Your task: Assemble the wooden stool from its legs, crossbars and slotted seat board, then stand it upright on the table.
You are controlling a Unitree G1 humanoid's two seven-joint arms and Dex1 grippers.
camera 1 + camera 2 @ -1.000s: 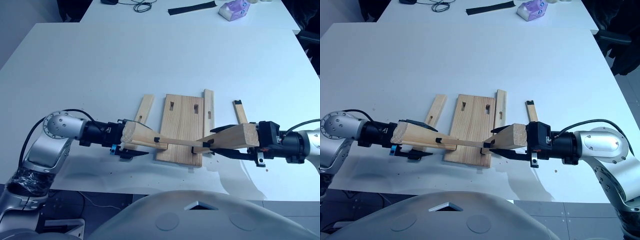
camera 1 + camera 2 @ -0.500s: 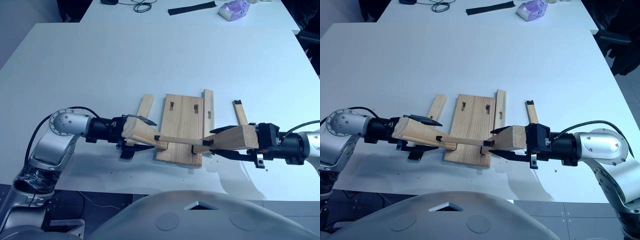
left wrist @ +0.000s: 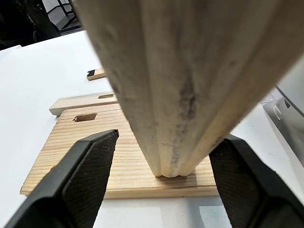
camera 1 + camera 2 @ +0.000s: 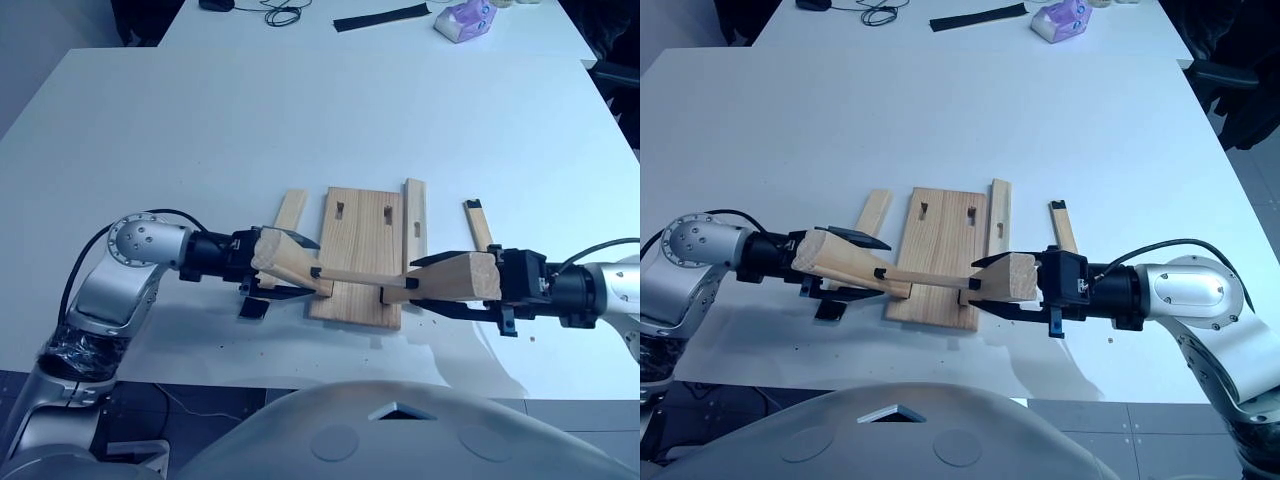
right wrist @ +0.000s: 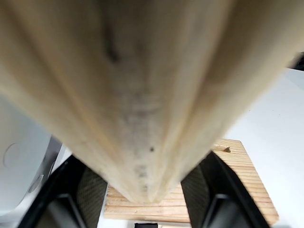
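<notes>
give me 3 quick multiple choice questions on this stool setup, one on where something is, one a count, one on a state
1. Where is the seat board?
A) flat on the table, below the held legs
B) clamped in an end effector
C) standing on edge

2. How many loose slats lie beside the seat board?
A) one
B) three
C) six

3. What state is the right end effector in?
A) open and empty
B) shut on the right leg
C) shut on a cloth

Answers:
1 A, it lies flat with its slots facing up.
2 B, one lies on its left and two on its right.
3 B, its fingers clamp the right leg, and a crossbar runs from it to the left leg in the left end effector.
</notes>
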